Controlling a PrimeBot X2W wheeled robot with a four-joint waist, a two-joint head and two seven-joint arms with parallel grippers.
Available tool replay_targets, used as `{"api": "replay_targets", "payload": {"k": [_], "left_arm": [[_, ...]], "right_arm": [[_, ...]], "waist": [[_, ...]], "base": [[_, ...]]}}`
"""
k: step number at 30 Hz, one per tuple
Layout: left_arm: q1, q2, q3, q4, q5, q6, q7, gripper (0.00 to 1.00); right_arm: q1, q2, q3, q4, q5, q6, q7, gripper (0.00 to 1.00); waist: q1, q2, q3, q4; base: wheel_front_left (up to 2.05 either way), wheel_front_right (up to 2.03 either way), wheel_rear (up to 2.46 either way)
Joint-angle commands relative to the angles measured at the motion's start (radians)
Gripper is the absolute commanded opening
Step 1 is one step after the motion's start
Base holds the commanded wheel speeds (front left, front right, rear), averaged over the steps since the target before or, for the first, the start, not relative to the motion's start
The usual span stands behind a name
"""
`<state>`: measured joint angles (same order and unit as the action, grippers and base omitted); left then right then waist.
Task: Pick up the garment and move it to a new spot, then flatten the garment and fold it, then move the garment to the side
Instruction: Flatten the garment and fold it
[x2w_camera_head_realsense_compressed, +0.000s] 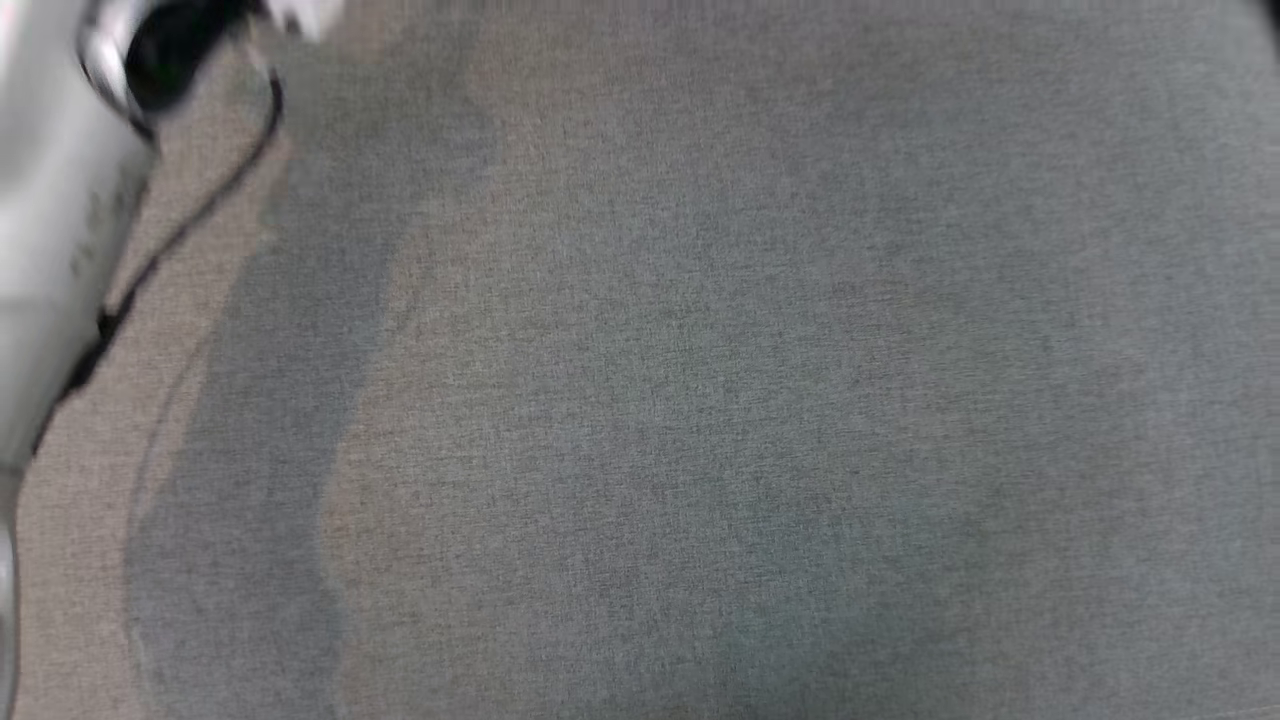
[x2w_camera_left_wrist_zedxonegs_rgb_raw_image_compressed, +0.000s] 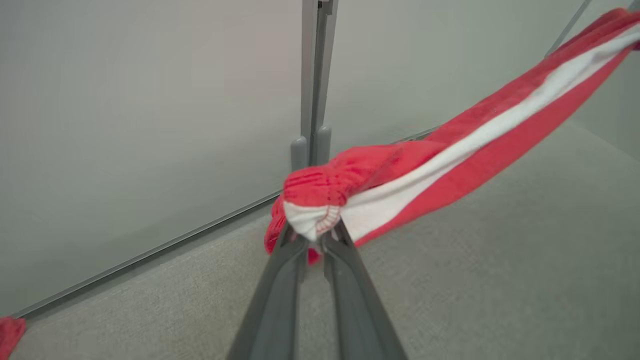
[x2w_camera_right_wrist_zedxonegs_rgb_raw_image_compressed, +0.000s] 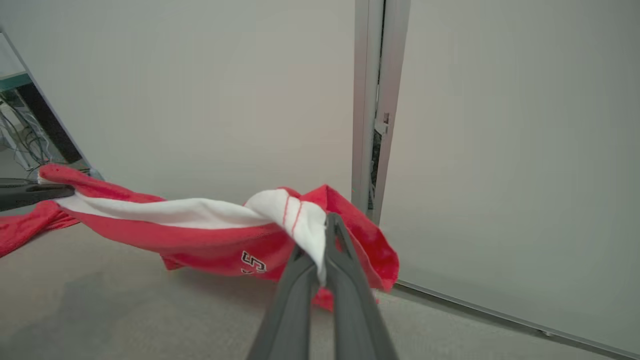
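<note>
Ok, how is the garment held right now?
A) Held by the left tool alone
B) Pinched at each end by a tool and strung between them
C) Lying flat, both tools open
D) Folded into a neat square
B: the left tool is shut on one end of the garment and the right tool on the other, with the cloth spanning between them above the grey surface.

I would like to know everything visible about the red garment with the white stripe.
The garment is red, soft-looking cloth with a broad white stripe and a small dark logo. The left gripper pinches one gathered end, the right gripper another, so it hangs stretched between them above the grey surface.
</note>
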<state>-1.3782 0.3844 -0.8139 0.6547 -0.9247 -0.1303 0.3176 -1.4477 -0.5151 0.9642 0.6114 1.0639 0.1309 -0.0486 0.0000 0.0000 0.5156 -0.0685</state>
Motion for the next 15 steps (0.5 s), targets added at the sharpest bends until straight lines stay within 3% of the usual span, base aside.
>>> {"api": "replay_targets", "payload": {"k": [1, 11, 15], "left_arm": [[0.021, 0.011, -0.008, -0.008, -0.009, 0.0, -0.003, 0.0], [0.404, 0.118, -0.149, -0.184, -0.204, 0.0, 0.059, 0.0], [0.531, 0.157, -0.169, -0.273, -0.271, 0.024, 0.113, 0.0]], "right_arm": [[0.017, -0.014, 0.008, -0.006, 0.008, 0.0, 0.004, 0.0], [0.3, -0.116, 0.178, -0.112, 0.129, 0.0, 0.117, 0.0], [0.392, -0.171, 0.216, -0.172, 0.171, 0.0, 0.181, 0.0]], "waist": [[0.0, 0.0, -0.027, -0.004], [0.0, 0.0, -0.224, -0.008], [0.0, 0.0, -0.297, -0.005]], "base": [[0.0, 0.0, 0.0], [0.0, 0.0, 0.0], [0.0, 0.0, 0.0]]}}
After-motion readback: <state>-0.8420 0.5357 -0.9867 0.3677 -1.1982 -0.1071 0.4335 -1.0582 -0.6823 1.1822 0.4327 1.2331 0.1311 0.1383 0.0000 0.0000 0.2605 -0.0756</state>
